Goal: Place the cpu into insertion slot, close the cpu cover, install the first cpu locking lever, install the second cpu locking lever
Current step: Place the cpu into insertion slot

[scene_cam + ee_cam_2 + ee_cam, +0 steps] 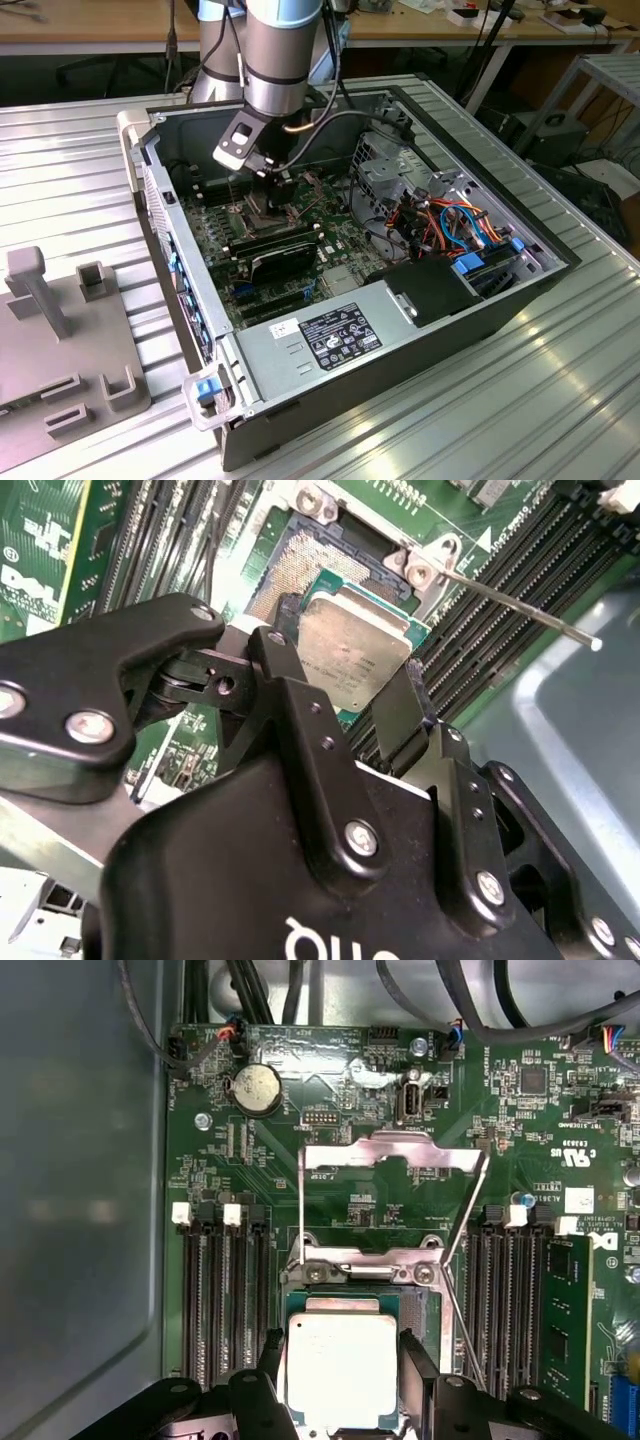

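Cpu (341, 1368) gripped in pincer (343, 1357), over insertion slot (300, 565), cpu cover (400, 1148) open

The cpu (342, 1370) is held just over the insertion slot (300, 565); the cpu cover (390, 1147) is swung open off it; memory slots (215, 1300) are set on both sides.

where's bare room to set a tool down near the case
Bare table on the exterior view's right of the case, and between case and grey fixture. Inside is crowded: cables, memory slots, hand holding the cpu.
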`<state>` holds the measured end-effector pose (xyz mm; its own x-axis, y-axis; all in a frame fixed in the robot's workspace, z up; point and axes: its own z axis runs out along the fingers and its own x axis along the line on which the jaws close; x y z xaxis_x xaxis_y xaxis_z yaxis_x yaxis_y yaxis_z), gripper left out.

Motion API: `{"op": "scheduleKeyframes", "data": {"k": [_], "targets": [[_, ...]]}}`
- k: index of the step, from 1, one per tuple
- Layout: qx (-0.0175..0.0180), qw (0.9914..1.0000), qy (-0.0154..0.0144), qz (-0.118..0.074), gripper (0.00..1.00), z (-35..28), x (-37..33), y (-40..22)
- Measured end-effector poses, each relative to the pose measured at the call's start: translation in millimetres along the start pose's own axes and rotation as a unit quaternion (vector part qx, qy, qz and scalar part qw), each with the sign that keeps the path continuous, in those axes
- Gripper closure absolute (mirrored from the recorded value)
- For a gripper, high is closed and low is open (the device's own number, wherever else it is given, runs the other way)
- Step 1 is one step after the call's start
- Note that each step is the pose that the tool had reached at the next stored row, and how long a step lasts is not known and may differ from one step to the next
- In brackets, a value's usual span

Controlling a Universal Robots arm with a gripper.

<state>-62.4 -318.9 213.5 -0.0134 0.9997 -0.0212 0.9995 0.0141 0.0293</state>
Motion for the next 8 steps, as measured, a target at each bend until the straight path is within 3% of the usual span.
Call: {"op": "scheduleKeyframes", "data": {"k": [8], "targets": [[0.0000,1.00000,0.0000,0.000,0.46,4.6,-5.4,-1.6]]}}
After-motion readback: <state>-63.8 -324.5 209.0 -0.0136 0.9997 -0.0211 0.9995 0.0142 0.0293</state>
